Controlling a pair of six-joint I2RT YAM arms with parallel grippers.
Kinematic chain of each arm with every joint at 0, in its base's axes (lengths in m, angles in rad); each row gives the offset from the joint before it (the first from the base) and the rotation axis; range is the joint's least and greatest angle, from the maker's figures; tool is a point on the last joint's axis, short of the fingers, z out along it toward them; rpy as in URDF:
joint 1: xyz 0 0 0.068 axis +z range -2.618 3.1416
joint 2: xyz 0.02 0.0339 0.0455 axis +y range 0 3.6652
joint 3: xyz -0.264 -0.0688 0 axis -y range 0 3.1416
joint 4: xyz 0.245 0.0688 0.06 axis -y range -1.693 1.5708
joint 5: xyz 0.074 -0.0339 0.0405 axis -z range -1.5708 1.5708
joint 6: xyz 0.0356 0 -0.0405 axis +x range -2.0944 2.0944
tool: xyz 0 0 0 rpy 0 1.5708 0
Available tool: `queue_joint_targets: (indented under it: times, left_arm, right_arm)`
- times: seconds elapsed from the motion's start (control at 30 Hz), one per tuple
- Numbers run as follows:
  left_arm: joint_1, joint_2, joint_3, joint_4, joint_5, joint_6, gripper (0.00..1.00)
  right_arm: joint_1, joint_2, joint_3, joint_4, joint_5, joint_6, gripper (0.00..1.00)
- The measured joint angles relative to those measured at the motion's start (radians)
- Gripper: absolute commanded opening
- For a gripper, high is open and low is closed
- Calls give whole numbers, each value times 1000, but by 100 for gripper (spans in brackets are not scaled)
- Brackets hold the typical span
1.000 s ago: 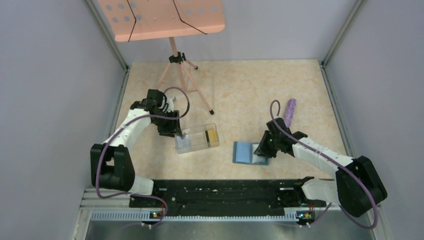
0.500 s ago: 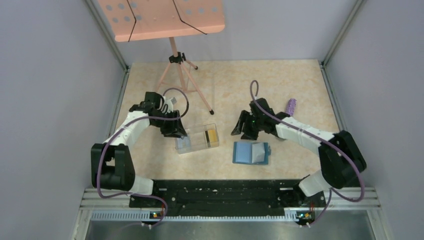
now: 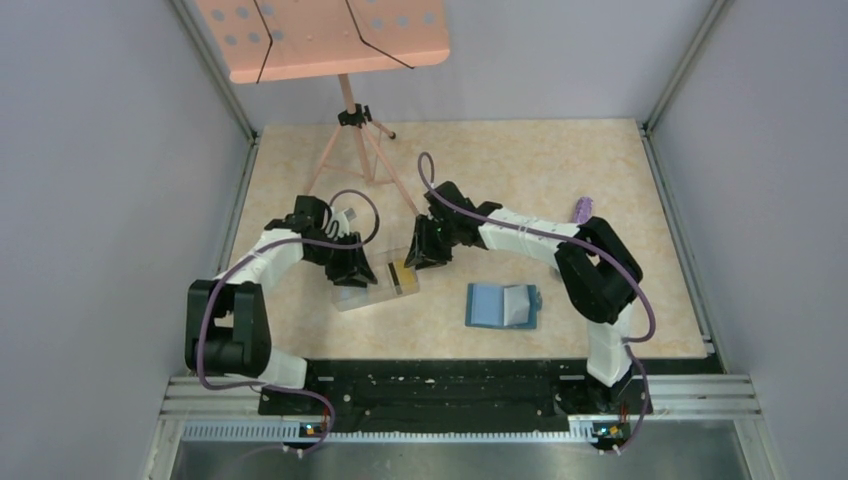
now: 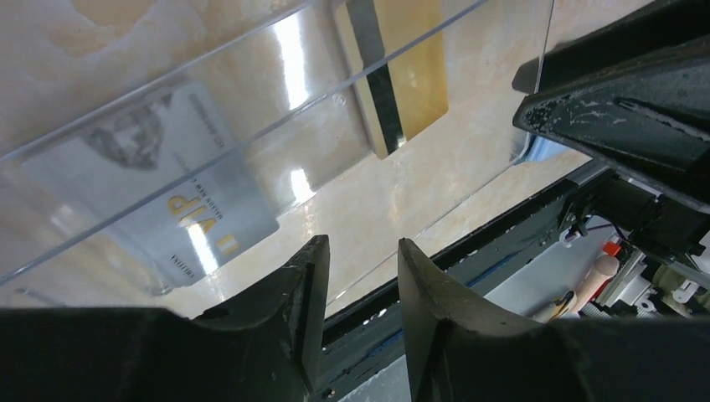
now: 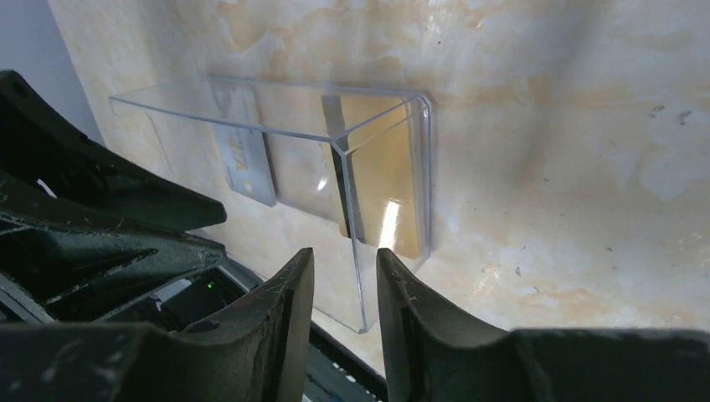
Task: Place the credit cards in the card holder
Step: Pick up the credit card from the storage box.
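Credit cards [image 5: 368, 180], two in number, are found inside a clear plastic box [image 3: 372, 290] on the left half of the table [image 3: 500, 180]. A gold card [image 4: 402, 75] with a black stripe is seen at the end of the box nearer the right arm, and a grey card [image 4: 167, 209] printed with gold lettering at the end nearer the left arm; the two are lying apart, not overlapping. The card holder [image 3: 490, 305] is observed lying opened flat on the table, well apart from the box, to its right and nearer the arm bases, with no card seen in it. The left gripper [image 4: 362, 247] is positioned at the left end of the box, its jaws narrowly parted; whether the clear wall is clamped between them cannot be told. The right gripper [image 5: 343, 255] is positioned at the opposite end beside the gold card, jaws likewise narrowly parted with a corner edge of the box seen in line with the gap; a grip cannot be confirmed. A purple object [image 3: 581, 210] is noted near the right edge of the table, and a pink music stand [image 3: 330, 35] at the far left
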Motion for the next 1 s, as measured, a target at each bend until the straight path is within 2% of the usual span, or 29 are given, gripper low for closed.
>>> queue_joint_targets:
  times: [0.17, 0.37, 0.47, 0.7, 1.0]
  left_arm:
    - [-10, 32, 0, 8, -4, 0, 40]
    - [-30, 46, 0, 8, -19, 1, 40]
    - [-40, 60, 0, 9, -24, 2, 40]
    - [-62, 78, -1, 28, -50, 1, 40]
    - [-138, 121, -15, 90, -100, -43, 40]
  right_arm:
    - [37, 24, 74, -106, 31, -29, 28]
    - [95, 23, 90, -179, 50, -22, 38]
    - [115, 2, 44, -151, 31, 11, 41]
    - [119, -73, -105, -37, -26, 108, 40]
    - [119, -93, -138, 30, -33, 141, 39]
